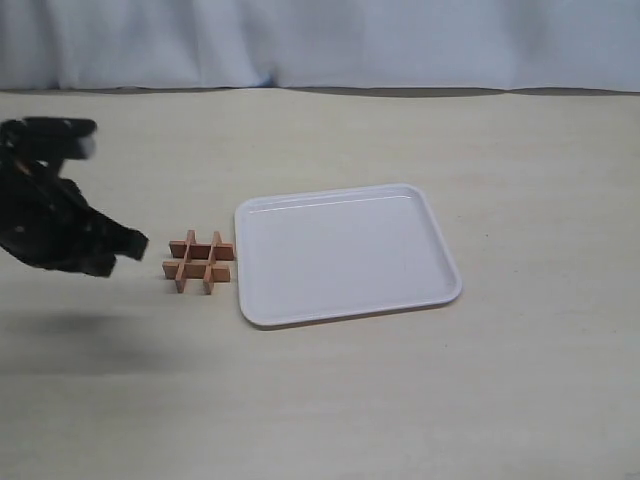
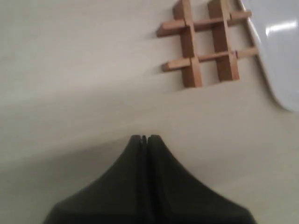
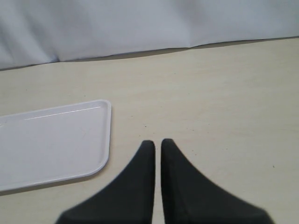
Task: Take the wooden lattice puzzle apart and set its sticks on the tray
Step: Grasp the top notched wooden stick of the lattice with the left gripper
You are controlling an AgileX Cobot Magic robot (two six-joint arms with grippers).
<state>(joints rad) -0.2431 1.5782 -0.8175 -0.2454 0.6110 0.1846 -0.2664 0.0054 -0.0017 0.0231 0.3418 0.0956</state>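
Note:
The wooden lattice puzzle [image 1: 199, 262] lies whole on the table, a reddish-brown hash shape of four interlocked sticks, touching or almost touching the left rim of the white tray [image 1: 340, 255]. The tray holds nothing. My left gripper [image 1: 138, 243] hovers just left of the puzzle with its jaws shut and empty. In the left wrist view the puzzle [image 2: 205, 44] sits ahead of the shut gripper [image 2: 145, 137], next to the tray's corner [image 2: 280, 46]. My right gripper [image 3: 157, 142] is out of the exterior view; its fingers stand nearly together with nothing between, well away from the tray.
A white cloth backdrop [image 1: 320, 40] hangs along the far edge of the pale tabletop [image 1: 400, 400]. The left arm's shadow [image 1: 70, 335] falls on the table in front of it.

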